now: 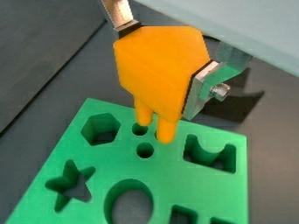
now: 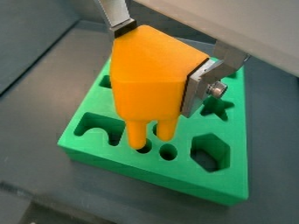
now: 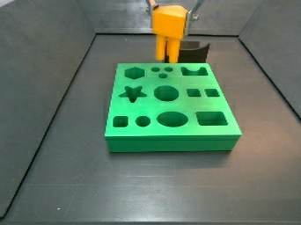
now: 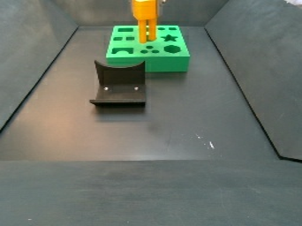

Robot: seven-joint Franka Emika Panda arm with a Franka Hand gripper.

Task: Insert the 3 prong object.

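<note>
My gripper (image 1: 162,57) is shut on the 3 prong object (image 1: 158,74), an orange piece with a blocky body and narrow prongs pointing down. Two silver fingers press its sides. The piece hangs upright over the green board (image 1: 105,171), with its prong tips at or just above the small round holes (image 1: 145,150) near one edge. I cannot tell if a tip is inside a hole. One side view shows the piece (image 3: 170,31) (image 4: 144,22) held over the board's (image 3: 171,142) edge that faces the fixture.
The board (image 2: 228,175) has several cut-outs: star (image 3: 132,92), hexagon, circles, squares, oval and arch. The dark fixture (image 4: 118,84) stands on the dark floor beside the board, also in a side view (image 3: 195,50). Grey walls slope up around the floor.
</note>
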